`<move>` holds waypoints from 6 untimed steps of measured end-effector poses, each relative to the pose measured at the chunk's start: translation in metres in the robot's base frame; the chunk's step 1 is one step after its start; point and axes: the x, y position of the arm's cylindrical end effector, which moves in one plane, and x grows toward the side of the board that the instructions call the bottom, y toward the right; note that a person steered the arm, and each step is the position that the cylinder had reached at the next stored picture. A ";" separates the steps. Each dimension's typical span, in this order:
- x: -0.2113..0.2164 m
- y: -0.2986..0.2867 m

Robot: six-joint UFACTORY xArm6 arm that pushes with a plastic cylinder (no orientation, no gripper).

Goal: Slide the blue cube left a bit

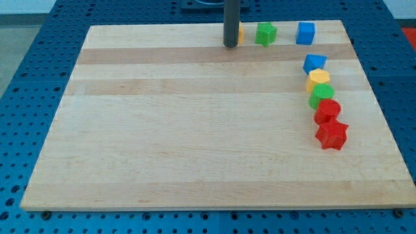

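Note:
The blue cube (305, 32) sits near the view's top right on the wooden board (195, 130). My tip (230, 45) rests on the board at the view's top centre, well to the left of the blue cube. A green star-shaped block (265, 34) lies between the tip and the blue cube. An orange block (241, 34) is mostly hidden behind the rod, just right of it.
A column of blocks runs down the view's right: a blue block (314, 64), a yellow block (318, 79), a green block (321, 96), a red block (327, 110) and a red star (332, 134). The board's right edge is close to them.

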 end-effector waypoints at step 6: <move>0.045 0.214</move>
